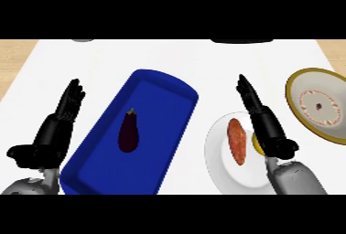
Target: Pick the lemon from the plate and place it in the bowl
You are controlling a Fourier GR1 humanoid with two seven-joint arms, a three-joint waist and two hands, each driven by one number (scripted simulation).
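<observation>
Right hand over the plate, lemon not yet grasped.

Right hand (270,130): fingers (247,93) straight, holding nothing, edge-on above the white plate (223,171). Lemon (257,143) shows as a yellow sliver at its palm, beside a sausage (236,141). Best to curl around the lemon only, lift, then swing right to the bowl (297,98). Left hand (62,116) rests open beside the blue tray (162,137).

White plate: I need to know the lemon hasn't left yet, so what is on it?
On the white plate lies an orange-red sausage. Beside it a yellow sliver of the lemon shows; the right hand above covers the rest of it.
</observation>
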